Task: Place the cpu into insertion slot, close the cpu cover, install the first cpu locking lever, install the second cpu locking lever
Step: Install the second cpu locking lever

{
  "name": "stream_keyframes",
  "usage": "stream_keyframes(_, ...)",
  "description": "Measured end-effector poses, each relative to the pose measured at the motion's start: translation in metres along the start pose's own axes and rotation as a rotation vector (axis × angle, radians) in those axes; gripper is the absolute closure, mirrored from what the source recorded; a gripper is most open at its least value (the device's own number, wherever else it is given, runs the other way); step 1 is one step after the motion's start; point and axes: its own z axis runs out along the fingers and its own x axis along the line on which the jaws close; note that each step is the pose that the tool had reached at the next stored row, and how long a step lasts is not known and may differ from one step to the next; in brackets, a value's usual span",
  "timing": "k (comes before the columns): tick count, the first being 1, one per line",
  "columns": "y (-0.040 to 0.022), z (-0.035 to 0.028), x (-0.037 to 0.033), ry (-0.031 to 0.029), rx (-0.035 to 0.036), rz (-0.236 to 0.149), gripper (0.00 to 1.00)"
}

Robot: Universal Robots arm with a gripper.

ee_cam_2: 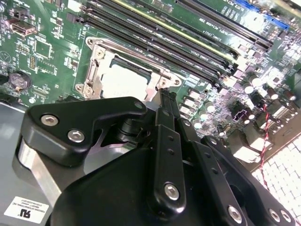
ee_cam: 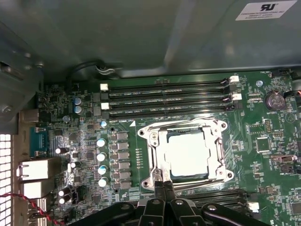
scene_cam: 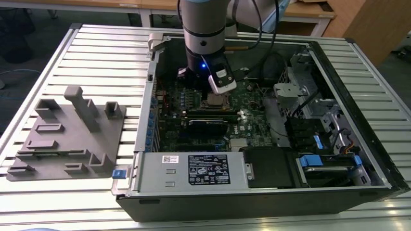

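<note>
The gripper [ee_cam: 163, 184] has its two fingers pressed together with nothing between them, their tips at the edge of the slot [ee_cam: 187, 156] on the green board [ee_cam: 84, 113]. In the first wrist view the cpu [ee_cam: 187, 154] lies flat inside the slot, just beyond the fingertips [ee_cam: 158, 186] (its pale top catches the light), and the silvery cover [ee_cam: 155, 143] frames it on all sides. The second wrist view shows the same closed gripper [ee_cam_2: 167, 96] beside the cpu [ee_cam_2: 123, 81], at the corner of the slot [ee_cam_2: 96, 70]. Black memory slots [ee_cam: 167, 94] run alongside. In the exterior view the arm [scene_cam: 205, 33] reaches down into the open case [scene_cam: 359, 159], with the gripper [scene_cam: 218, 96] over the cpu [scene_cam: 216, 100]; a grey fixture [scene_cam: 70, 134] sits on the slatted table [scene_cam: 96, 43], well apart.
</note>
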Motion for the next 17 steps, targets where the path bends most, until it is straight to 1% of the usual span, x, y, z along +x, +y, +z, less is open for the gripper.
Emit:
stream_keyframes(4,0.0009,0.0011,-0.0072,0.0,0.0,0.0,0.89)
stream_keyframes(9,0.0026,0.0031,-0.0202,0.0001,0.0,0.0,0.89)
stream_keyframes(12,0.0036,0.0042,-0.0264,0.0,0.0,0.0,0.89)
stream_keyframes(14,0.0044,0.0047,-0.0286,0.0001,0.0,0.0,0.89)
stream_keyframes(17,0.0071,0.0052,-0.0289,0.0,0.0001,0.0,0.89)
